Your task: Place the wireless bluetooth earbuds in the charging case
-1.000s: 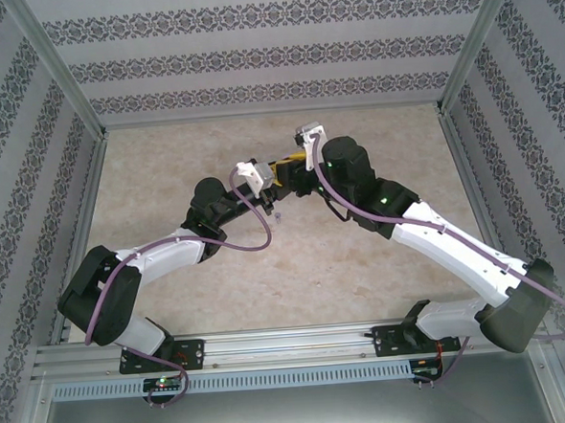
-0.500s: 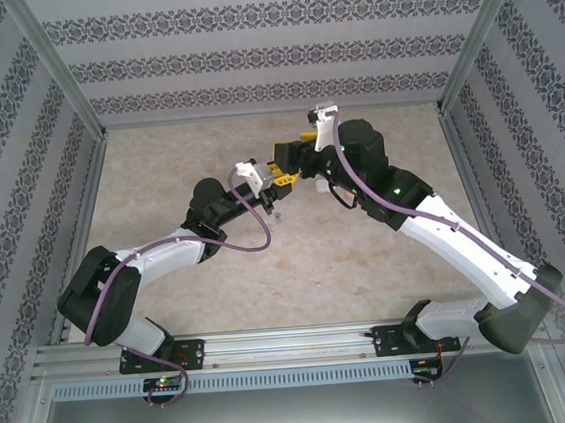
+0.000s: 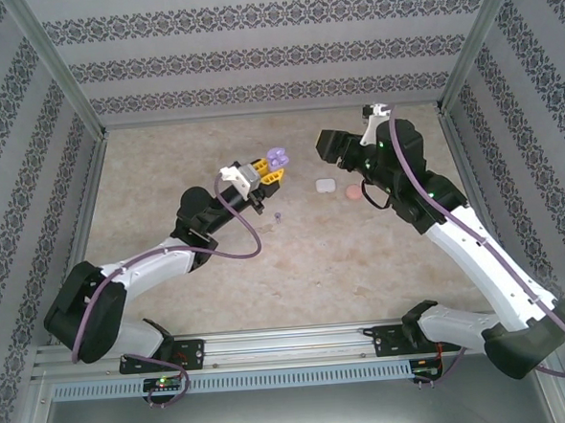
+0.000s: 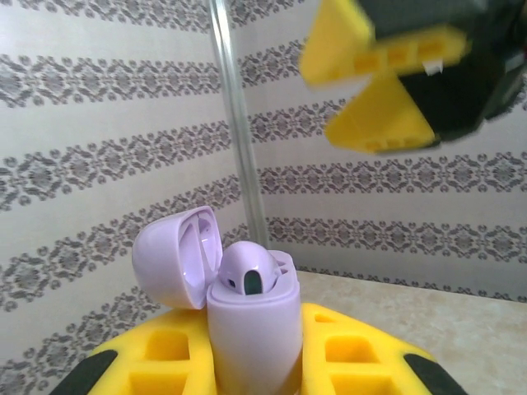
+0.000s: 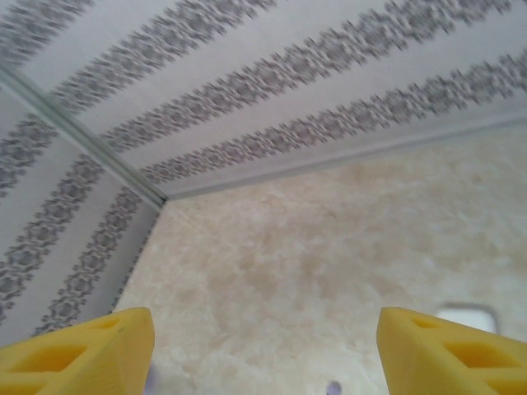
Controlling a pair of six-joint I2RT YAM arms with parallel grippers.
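Left tool (image 3: 267,170) is pinching the open lilac plastic charging case (image 4: 251,325) aloft, lid flipped back. One purplish stemmed earbud (image 4: 249,273) is sitting in it. A second purplish earbud (image 3: 278,215) is lying on the beige bench (image 3: 164,161) nearby. Right tool (image 5: 265,333) is hanging spread wide near a white case (image 3: 324,184) and a pink case (image 3: 354,194).

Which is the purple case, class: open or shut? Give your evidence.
Open. In the left wrist view the lid is swung back from the purple case, and an earbud's top shows inside.
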